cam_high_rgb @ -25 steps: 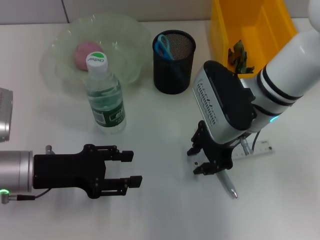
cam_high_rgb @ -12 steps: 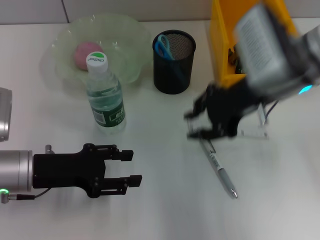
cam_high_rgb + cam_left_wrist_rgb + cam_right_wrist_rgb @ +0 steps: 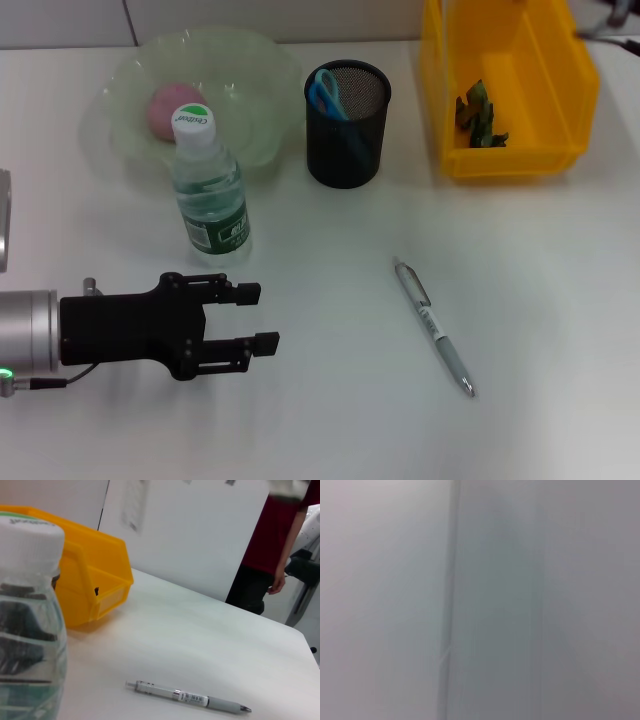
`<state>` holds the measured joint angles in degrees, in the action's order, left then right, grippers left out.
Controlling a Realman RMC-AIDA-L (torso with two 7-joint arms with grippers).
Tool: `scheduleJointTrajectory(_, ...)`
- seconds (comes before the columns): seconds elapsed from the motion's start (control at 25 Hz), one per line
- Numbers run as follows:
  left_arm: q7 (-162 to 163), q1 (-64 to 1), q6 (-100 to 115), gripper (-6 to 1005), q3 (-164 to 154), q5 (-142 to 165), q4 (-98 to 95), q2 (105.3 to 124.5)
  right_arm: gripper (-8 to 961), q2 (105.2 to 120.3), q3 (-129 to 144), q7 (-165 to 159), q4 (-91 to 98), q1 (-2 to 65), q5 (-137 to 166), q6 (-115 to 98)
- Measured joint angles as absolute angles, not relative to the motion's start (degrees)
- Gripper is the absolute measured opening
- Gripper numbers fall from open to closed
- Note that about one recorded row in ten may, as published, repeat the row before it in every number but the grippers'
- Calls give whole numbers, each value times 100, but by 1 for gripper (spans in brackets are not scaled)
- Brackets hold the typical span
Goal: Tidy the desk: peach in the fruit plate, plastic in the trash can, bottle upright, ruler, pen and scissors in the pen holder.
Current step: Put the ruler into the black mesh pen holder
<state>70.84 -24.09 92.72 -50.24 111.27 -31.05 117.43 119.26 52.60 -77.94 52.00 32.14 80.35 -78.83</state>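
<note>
Left gripper (image 3: 255, 318) sits low at the left of the head view, its two black fingers spread apart with nothing between them, pointing toward the middle of the white desk (image 3: 330, 420). Just above it stands the bottle (image 3: 207, 190), upright, green and white cap on top, close in front of the fruit plate (image 3: 120, 90). That glassy plate fills the upper left, and the pink peach (image 3: 165, 108) lies inside it, partly hidden behind the bottle cap.

Centre top, the black mesh pen holder (image 3: 347, 150) stands with the blue-handled scissors (image 3: 325, 95) poking out of it. To its right, in the upper right corner, the yellow trash can (image 3: 560, 90) holds a crumpled dark green bit of plastic (image 3: 480, 115).

The pen (image 3: 433, 327) lies alone on the desk, lower centre-right, slanting from upper left to lower right, well apart from the holder and from the left gripper.

Right gripper: out of sight in every view; its wrist camera shows only a blank pale surface.
</note>
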Motion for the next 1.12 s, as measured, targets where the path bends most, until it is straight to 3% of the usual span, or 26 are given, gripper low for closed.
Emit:
scheduleJointTrajectory(0.4,7039,-2450,9239,681,-5008,11128,-3112,11724,392,11959,5279,-4954,1406,4684,5399,-7403)
scheduleJointTrajectory(0.8,6832,-2404,9225,681,-5000,11134,-3108,11753,398,11993,5751,-4622,846,5326,5398,-6101)
scheduleJointTrajectory(1.12,6825,-2440,9177,681,-5001,11158,-3111,11772,403,11994,5821,-4509,650,5460,5406,-5854)
